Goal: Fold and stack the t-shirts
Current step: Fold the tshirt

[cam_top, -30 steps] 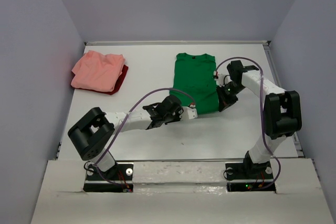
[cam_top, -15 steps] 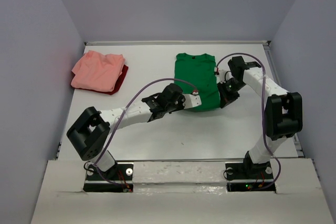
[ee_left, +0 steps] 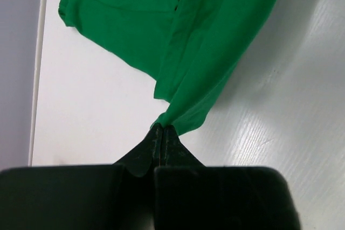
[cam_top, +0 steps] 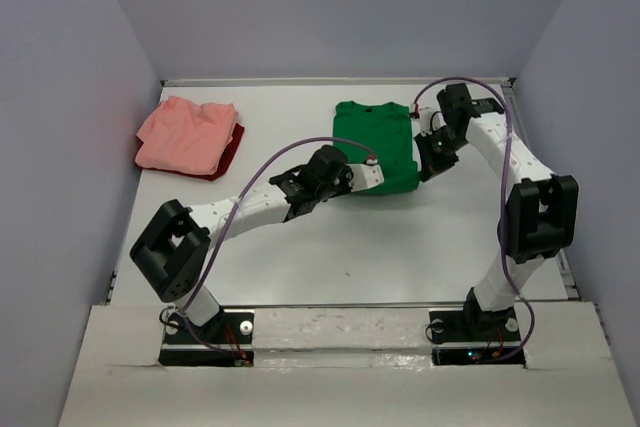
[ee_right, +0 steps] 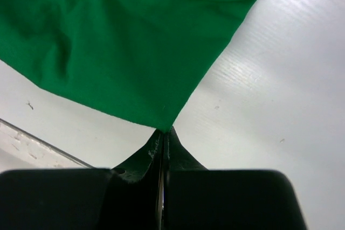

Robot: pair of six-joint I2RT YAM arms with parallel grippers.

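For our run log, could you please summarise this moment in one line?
left gripper: shut on green t-shirt | right gripper: shut on green t-shirt | pink t-shirt: lying far-left

Left gripper (cam_top: 370,169) carried pinched near-left corner of green t-shirt (cam_top: 378,137) toward collar end. Right gripper (cam_top: 433,152) did same with near-right corner. Shirt's near hem came up off table (cam_top: 400,247) and travelled back. Green patch got shorter front to back. Lifted part seemingly started doubling over rest.
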